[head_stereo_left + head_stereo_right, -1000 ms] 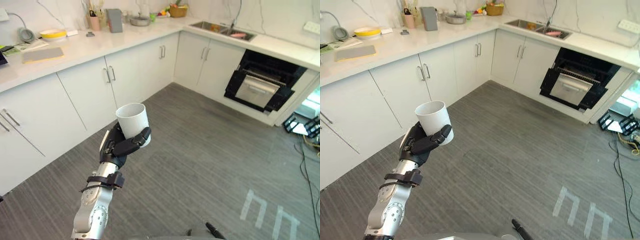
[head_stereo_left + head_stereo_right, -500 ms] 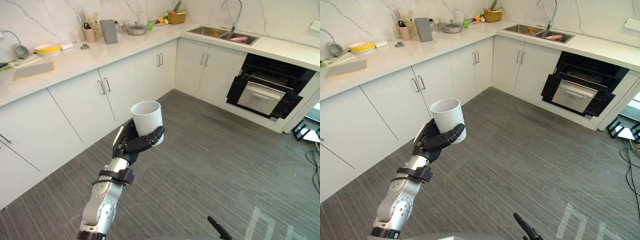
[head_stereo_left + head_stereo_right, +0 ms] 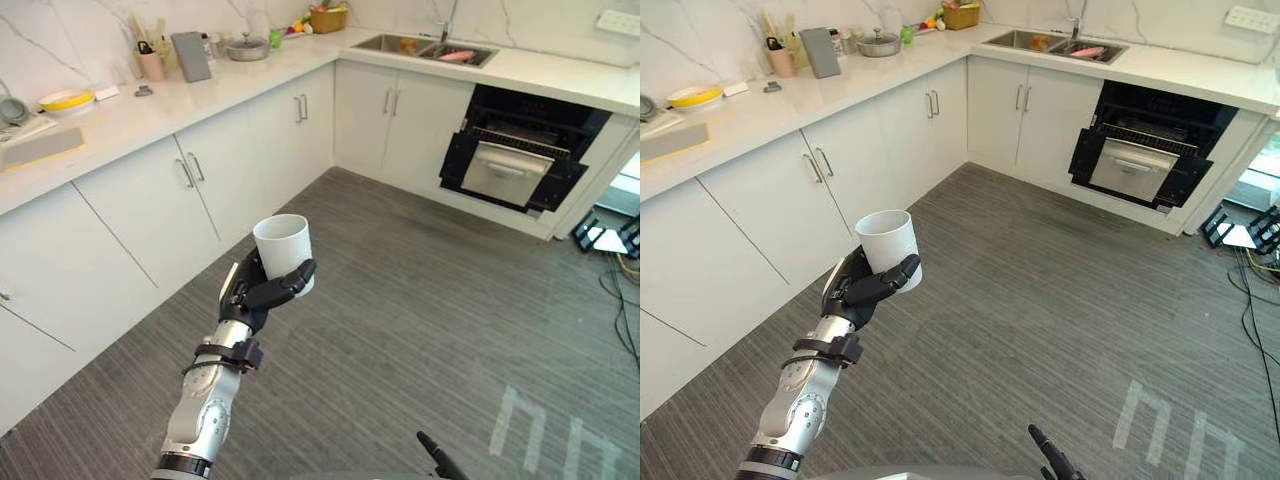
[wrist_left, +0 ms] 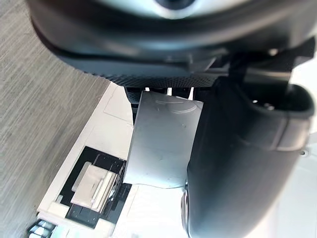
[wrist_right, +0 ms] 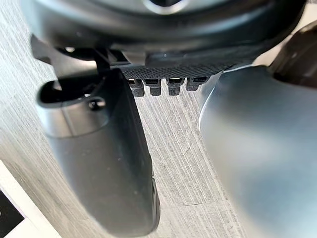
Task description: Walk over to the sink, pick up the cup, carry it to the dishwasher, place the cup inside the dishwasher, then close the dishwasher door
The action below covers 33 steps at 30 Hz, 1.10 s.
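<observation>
Kitchen with white L-shaped marble-look counters (image 3: 200, 92) over white cupboards, and a grey wood-grain plank floor (image 3: 420, 290). Containers first: the steel double sink (image 3: 420, 46) sits in the far stretch of counter with something pink (image 3: 458, 55) lying in the right basin; along the left run there's a shallow yellow bowl (image 3: 66, 100), a pink pot of utensils (image 3: 151, 64), a lidded steel pan (image 3: 246, 48) and a wicker basket of produce (image 3: 323, 18) in the corner. Can't make out what's in the bowl or the pan.

The black built-in dishwasher (image 3: 520, 150) is under the counter just right of the sink; its door (image 3: 505, 175) hangs partly open, silver inner face showing. Loads of room to move; a wide bare strip of floor runs between the cup and the dishwasher, with the cupboard fronts edging it on the left and far side, and some white tape marks (image 3: 545, 440) on the floor near the bottom right.

The plain white cylindrical cup (image 3: 283, 245) is upright in mid-air over the floor, well apart from the dishwasher, and looks empty from above. The left hand (image 3: 262, 290) has it wrapped; fingers curled round the lower wall, thumb across the front. The left wrist view shows the cup (image 4: 163, 144) pressed up against the palm. The right hand (image 5: 99, 158) hangs over bare floor; it's fully open.
</observation>
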{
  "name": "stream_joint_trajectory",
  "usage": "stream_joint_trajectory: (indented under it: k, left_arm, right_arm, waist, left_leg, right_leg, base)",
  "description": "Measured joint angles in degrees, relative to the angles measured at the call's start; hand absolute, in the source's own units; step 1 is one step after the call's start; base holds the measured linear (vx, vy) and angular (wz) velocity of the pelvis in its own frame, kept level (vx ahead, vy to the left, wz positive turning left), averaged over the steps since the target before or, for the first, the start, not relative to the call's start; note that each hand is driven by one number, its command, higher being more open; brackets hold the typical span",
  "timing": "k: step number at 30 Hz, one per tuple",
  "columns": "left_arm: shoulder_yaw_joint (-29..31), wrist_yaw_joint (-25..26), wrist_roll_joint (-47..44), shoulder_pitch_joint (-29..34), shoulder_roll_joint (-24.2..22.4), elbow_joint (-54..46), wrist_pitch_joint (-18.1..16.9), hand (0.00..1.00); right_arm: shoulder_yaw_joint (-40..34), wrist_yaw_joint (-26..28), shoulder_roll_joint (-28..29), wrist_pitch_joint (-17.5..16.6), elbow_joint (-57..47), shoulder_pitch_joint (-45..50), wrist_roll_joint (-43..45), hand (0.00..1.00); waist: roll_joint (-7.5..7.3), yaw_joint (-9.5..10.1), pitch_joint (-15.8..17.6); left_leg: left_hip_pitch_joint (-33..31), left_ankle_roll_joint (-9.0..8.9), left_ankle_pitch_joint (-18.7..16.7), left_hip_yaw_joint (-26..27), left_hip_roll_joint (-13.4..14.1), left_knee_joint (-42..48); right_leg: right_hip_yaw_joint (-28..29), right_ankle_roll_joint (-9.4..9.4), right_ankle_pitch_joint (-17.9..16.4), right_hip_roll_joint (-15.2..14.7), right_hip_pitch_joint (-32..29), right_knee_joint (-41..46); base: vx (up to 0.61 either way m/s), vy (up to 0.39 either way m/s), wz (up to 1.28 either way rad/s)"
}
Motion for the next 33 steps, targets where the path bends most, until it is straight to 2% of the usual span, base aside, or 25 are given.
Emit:
stream_joint_trajectory:
  k: [3,5,9,12,16,21,22,29,31,33]
  left_arm:
    - [-2.1,0.0,0.7,-0.3,-0.2,1.8,-1.8,0.0]
    - [-3.3,-0.1,1.7,-0.6,-0.5,4.0,-2.8,0.0]
    - [-5.0,-1.3,1.7,-0.6,-1.7,5.5,-5.0,0.0]
    - [-6.0,-1.2,1.8,-1.0,-2.0,5.9,-6.0,0.0]
    - [-6.7,-1.0,2.4,-2.5,-3.0,5.9,-6.3,0.0]
    - [-6.4,0.0,3.3,-4.3,-4.3,5.7,-6.4,0.0]
    - [-5.3,0.3,3.4,-5.5,-8.0,-1.3,-8.1,0.0]
    - [-5.2,0.4,3.3,-5.4,-8.0,-1.2,-8.0,0.0]
    - [-5.2,0.4,3.1,-5.0,-8.1,-0.5,-7.5,0.0]
    - [-4.8,0.5,2.5,-4.4,-8.5,2.0,-5.6,0.0]
  right_arm:
    - [0.0,0.4,0.1,-0.2,0.0,-0.5,0.0,1.0]
    - [0.0,0.6,0.3,-0.2,0.0,-0.8,-0.3,1.0]
    - [0.0,1.0,0.7,0.1,-0.1,1.3,-2.4,1.0]
    - [-0.2,1.0,0.9,0.4,-0.5,3.4,-3.8,1.0]
    - [-1.3,1.1,1.7,0.5,-2.0,5.0,-4.0,1.0]
    - [-1.2,1.4,2.3,0.8,-3.4,4.6,-4.0,1.0]
    - [6.6,1.7,2.5,1.5,-7.3,5.2,-4.6,1.0]
    - [6.6,1.7,2.7,1.6,-7.3,5.2,-4.6,1.0]
    - [6.6,1.7,2.7,2.0,-7.3,5.2,-4.6,1.0]
    - [5.7,1.7,3.0,2.2,-7.3,5.7,-5.8,1.0]
  waist:
    - [0.21,-0.88,0.8]
    - [-0.03,-1.41,1.6]
    - [-0.37,-1.97,1.9]
    - [-0.46,-3.12,2.0]
    - [-0.72,-2.85,1.9]
    - [-0.98,-2.58,1.8]
    - [-4.78,-1.19,-1.7]
    - [-5.31,-1.04,-1.4]
    - [-5.73,-0.92,-1.2]
    - [-6.31,-0.67,-0.9]
  left_leg:
    - [1.3,0.11,0.1,1.4,0.1,-2.4]
    - [2.1,0.77,0.8,3.2,0.2,-3.7]
    - [2.0,0.32,1.1,5.2,0.1,-4.1]
    - [2.4,0.33,1.8,6.1,0.1,-4.9]
    - [2.5,0.18,2.1,6.9,0.1,-5.5]
    - [2.7,0.45,1.5,8.2,0.1,-4.2]
    - [1.7,0.82,-4.0,10.9,1.8,4.0]
    - [2.0,0.84,-4.0,10.9,1.8,4.0]
    - [2.6,0.84,-4.0,11.3,1.9,3.9]
    - [3.8,0.75,-4.0,12.3,1.9,3.2]
  right_leg:
    - [1.5,-0.17,0.5,0.8,-0.6,-0.2]
    - [3.4,-0.56,2.3,1.4,-1.0,-1.1]
    - [5.3,-0.57,3.6,1.8,-1.5,-2.2]
    - [6.1,-0.87,4.0,2.2,-1.9,-2.2]
    - [6.9,-0.36,4.6,2.4,-2.3,-2.2]
    - [8.4,-0.65,5.0,2.8,-2.6,-2.0]
    - [10.2,0.12,3.7,3.3,-3.4,0.7]
    - [9.5,0.1,3.8,3.2,-3.3,1.0]
    - [7.5,0.02,3.8,3.0,-3.4,1.6]
    - [1.5,-1.23,2.9,1.3,-3.7,3.0]
  base:
    - [-0.15,-0.012,-0.29]
    - [-0.21,-0.013,-0.39]
    - [-0.22,-0.044,-0.31]
    - [-0.09,-0.037,-0.17]
    - [-0.02,-0.02,-0.1]
    - [0.04,0.007,-0.13]
    - [0.01,0.003,-0.04]
    - [0.0,0.0,-0.01]
    - [-0.02,-0.008,-0.09]
    - [-0.05,0.001,-0.18]
